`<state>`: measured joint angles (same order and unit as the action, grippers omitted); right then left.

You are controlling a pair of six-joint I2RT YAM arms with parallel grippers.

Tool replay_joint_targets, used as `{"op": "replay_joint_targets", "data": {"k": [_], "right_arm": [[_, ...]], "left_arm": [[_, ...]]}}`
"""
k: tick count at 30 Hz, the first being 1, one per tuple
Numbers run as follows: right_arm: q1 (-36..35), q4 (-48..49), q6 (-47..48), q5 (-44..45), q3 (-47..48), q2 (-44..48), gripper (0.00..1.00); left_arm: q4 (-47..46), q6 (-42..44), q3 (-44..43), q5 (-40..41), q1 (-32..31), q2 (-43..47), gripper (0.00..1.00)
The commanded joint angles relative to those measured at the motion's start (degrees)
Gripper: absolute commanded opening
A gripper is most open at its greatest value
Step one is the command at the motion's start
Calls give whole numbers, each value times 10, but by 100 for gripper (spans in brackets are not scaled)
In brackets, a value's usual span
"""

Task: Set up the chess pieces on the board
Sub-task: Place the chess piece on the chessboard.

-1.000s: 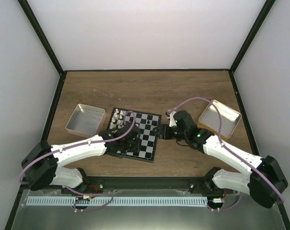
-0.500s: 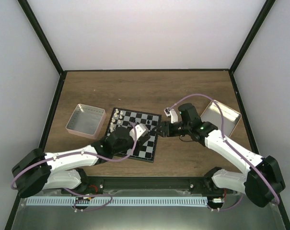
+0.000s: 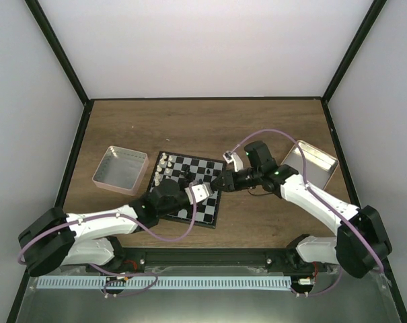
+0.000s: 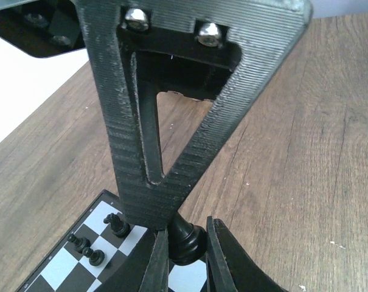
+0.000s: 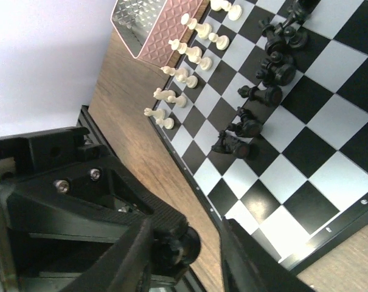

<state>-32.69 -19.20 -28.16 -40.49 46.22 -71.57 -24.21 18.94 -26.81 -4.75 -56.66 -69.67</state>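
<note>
The board (image 3: pixel 204 165) lies in the middle of the table, with white chess pieces (image 3: pixel 164 165) along its left edge and black pieces (image 3: pixel 208 173) near the centre. My left gripper (image 3: pixel 206 191) and right gripper (image 3: pixel 220 182) meet above the board's right edge. In the left wrist view the left gripper (image 4: pixel 187 258) is shut on a black piece (image 4: pixel 187 241), and a finger of the right gripper (image 4: pixel 171 121) stands over it. In the right wrist view the right gripper (image 5: pixel 190 230) is open around that piece (image 5: pixel 174 249), which touches one finger only.
A pinkish tin (image 3: pixel 120 168) stands left of the board and shows in the right wrist view (image 5: pixel 153 24). A yellow-tan tin (image 3: pixel 311 163) stands at the right, behind the right arm. Black pieces (image 5: pixel 263 79) cluster mid-board.
My left gripper has moved from the board's near middle to its right edge. My right gripper has moved left to meet it.
</note>
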Motion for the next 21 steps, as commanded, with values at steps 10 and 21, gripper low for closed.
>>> {"op": "replay_joint_targets", "data": {"k": [10, 21], "right_arm": [[4, -12, 22, -29, 25, -1, 2], [4, 38, 18, 304, 28, -23, 1]], "left_arm": [[7, 6, -26, -4, -3, -7, 15], [16, -245, -12, 267, 3, 29, 84]]}}
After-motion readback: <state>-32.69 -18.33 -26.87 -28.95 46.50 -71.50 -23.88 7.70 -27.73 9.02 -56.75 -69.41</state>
